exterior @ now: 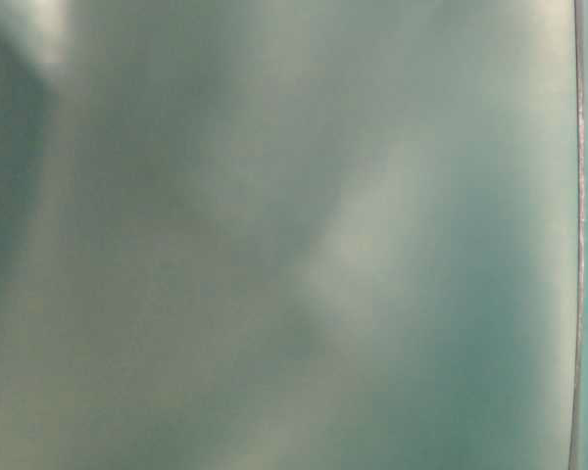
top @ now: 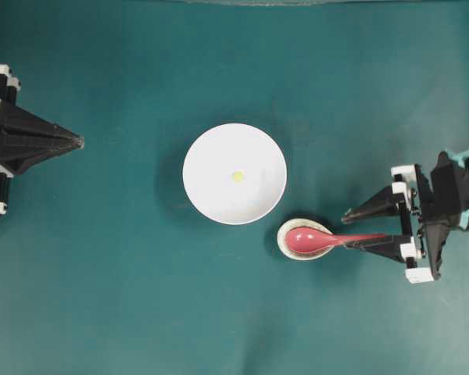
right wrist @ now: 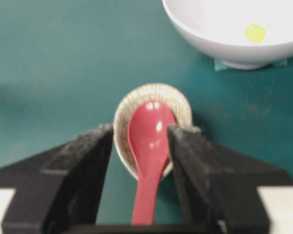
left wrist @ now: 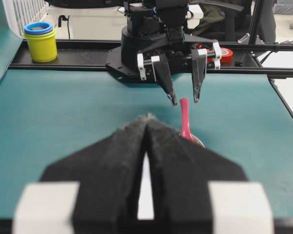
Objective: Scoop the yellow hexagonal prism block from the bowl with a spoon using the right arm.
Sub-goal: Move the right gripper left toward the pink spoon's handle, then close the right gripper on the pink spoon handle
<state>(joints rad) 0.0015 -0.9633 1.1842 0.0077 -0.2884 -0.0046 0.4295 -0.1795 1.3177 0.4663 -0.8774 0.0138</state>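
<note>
The white bowl [top: 234, 173] sits upright near the middle of the table, the tiny yellow hexagonal prism block [top: 237, 176] lying at its centre. Just beside it, toward the near right, the pink-red spoon [top: 316, 240] rests scoop-up, handle pointing to the right edge.

No readable text, label, brand, number or sign appeared on anything in these views; every surface was plain or too blurred to read.

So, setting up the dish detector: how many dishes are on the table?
2. The large glossy white bowl sits mid-table; the small speckled egg-shaped dish lies just beside it, toward the right arm, cradling the pink-red spoon's scoop. None looks hidden.
</note>
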